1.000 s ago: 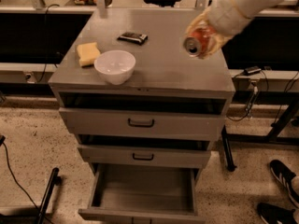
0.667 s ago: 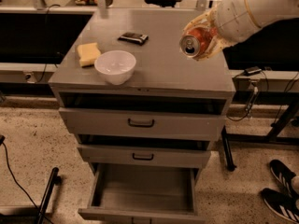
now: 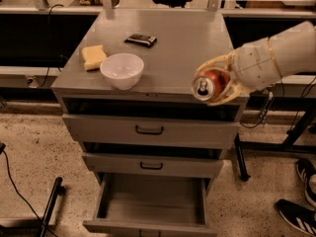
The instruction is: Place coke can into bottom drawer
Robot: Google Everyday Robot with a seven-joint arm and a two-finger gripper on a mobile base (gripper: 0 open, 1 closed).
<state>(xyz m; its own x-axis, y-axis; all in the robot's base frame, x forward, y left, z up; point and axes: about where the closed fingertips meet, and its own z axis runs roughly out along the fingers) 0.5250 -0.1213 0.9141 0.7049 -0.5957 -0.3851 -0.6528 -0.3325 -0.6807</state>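
Note:
The coke can (image 3: 209, 83) is red-orange with a silver top facing the camera. It lies on its side in my gripper (image 3: 216, 81), which is shut on it. The gripper holds the can in the air at the cabinet's right front corner, a little above the level of the cabinet top. The white arm comes in from the right. The bottom drawer (image 3: 153, 200) is pulled open at the foot of the cabinet, below and to the left of the can. Its grey tray floor is bare.
On the grey cabinet top (image 3: 168, 38) stand a white bowl (image 3: 122, 70), a yellow sponge (image 3: 94, 56) and a dark packet (image 3: 140, 39). Two closed drawer fronts with black handles (image 3: 149, 130) sit above the open drawer. Shoes (image 3: 296, 214) and cables are on the floor at the right.
The gripper with the can has moved down and toward the cabinet's front right corner. The can's silver top still faces the camera.

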